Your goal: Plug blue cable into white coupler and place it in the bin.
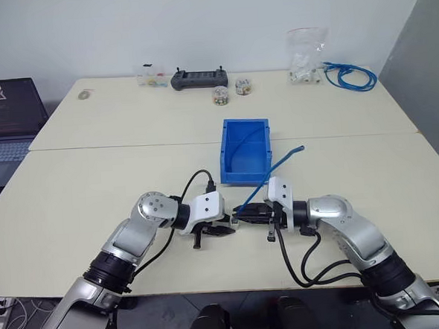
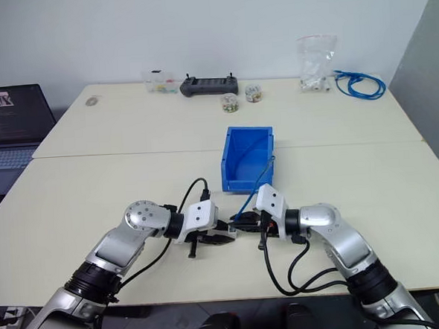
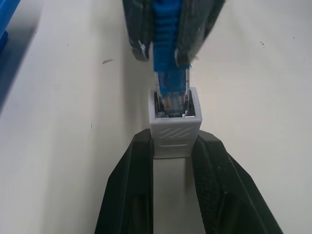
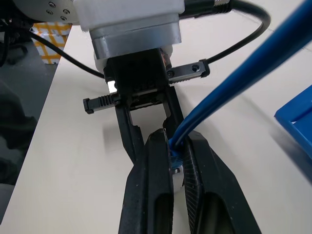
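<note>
Just above the table's near part, my two grippers meet tip to tip. My left gripper (image 3: pixel 174 142) is shut on the white coupler (image 3: pixel 174 130), a small boxy block whose open end faces the other gripper. My right gripper (image 4: pixel 175 141) is shut on the blue cable (image 4: pixel 234 83) just behind its plug. The plug (image 3: pixel 170 95) sits in the coupler's opening. From my right gripper (image 1: pixel 245 215) the blue cable (image 1: pixel 279 168) arcs up and away to a free end in the air. The bin (image 1: pixel 226 155), bright blue and open-topped, stands just beyond the grippers.
A laptop (image 1: pixel 7 110) sits at the far left. Along the back edge lie a black controller (image 1: pixel 199 79), two small jars (image 1: pixel 230 91), a clear bag of white parts (image 1: pixel 306 58) and a coiled bundle of blue cable (image 1: pixel 352 74).
</note>
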Robot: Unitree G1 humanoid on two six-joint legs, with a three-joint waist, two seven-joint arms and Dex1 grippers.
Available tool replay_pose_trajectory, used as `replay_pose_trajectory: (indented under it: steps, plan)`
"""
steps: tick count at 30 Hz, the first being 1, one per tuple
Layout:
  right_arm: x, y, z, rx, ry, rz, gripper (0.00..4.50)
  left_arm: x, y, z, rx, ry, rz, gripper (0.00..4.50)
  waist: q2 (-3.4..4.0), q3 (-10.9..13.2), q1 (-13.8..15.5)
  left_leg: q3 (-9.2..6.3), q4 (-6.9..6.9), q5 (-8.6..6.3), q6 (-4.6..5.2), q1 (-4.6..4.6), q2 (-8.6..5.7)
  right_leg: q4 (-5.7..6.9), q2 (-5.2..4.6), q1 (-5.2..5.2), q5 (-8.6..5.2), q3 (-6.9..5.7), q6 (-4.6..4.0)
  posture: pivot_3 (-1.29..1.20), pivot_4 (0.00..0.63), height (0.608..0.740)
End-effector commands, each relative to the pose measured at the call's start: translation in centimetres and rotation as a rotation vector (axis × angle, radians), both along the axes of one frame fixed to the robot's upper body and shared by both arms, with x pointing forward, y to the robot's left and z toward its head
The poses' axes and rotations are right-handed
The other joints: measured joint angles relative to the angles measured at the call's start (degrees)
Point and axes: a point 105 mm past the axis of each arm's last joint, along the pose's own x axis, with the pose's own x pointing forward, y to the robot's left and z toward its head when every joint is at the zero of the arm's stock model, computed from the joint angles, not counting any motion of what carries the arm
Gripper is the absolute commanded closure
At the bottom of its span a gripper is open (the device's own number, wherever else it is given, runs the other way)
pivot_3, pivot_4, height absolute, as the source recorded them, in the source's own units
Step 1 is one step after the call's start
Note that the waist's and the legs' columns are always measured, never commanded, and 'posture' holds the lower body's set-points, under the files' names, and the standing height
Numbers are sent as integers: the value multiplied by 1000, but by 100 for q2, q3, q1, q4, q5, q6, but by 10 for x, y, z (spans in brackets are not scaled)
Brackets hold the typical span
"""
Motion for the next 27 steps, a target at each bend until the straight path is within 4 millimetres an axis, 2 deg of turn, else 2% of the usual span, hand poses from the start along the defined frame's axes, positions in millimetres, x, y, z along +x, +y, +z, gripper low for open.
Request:
replay_pose_trajectory:
  steps: [1,7,18,22,27]
  plan:
    - [-2,2,-10,-81,9,73,4477,-4,7,-19,72,38,12,3725,0,-1,-14,0,0,0,0,0,0,0,0,0,0,-1,0,0,150,740]
    - [-2,5,-11,-110,32,128,4477,-3,6,-18,67,32,17,3725,5,-6,-39,0,-2,0,0,7,1,1,1,4,0,1,0,0,150,740]
    - [-12,8,-41,-289,157,196,4479,-3,3,-18,55,34,22,3725,22,-62,-63,0,-4,0,1,14,0,1,1,10,-1,1,1,0,150,740]
    - [-9,6,-53,-327,191,162,4480,-3,1,-18,52,35,21,3725,20,-74,-72,1,-18,-2,3,61,0,-6,1,53,-4,3,-1,0,150,740]
    - [-1,8,-49,-292,211,105,4480,-3,2,-18,53,37,23,3725,21,-125,-88,1,-28,-5,7,78,1,-8,0,66,-9,2,-4,0,150,740]
